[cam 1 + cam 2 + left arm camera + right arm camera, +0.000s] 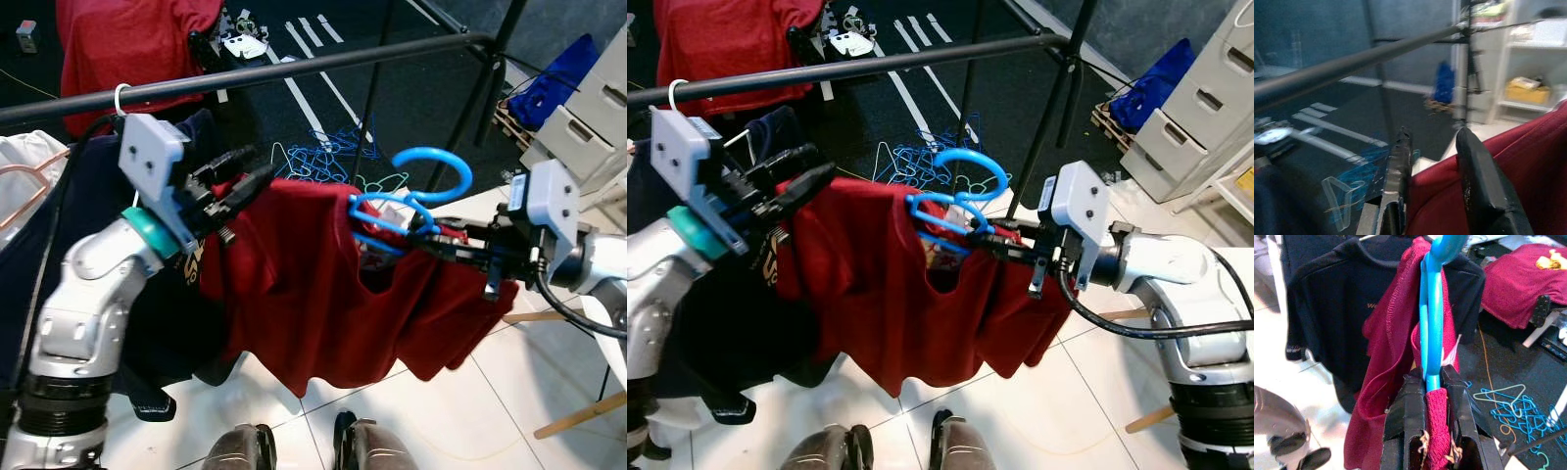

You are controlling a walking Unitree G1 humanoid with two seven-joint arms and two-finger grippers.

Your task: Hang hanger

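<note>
We hold a red shirt [313,284] with our right gripper only, just below the black rail [294,70] that crosses the scene. Our right gripper [431,245] is clamped on the blue hanger [411,196] together with a fold of the shirt's collar; the right wrist view shows both fingers pressed against the hanger's bar with red cloth bunched between them. The hanger's hook curves up and sits below the rail, not touching it. Our left gripper [245,186] is open by the shirt's other shoulder; in the left wrist view its fingers [1474,181] stand a little apart with the red cloth between them. A dark shirt [59,255] hangs from the rail on our left, beside the red one. A pile of blue hangers [323,162] lies on the dark floor beyond the rail. Another red garment [127,39] lies farther back.
</note>
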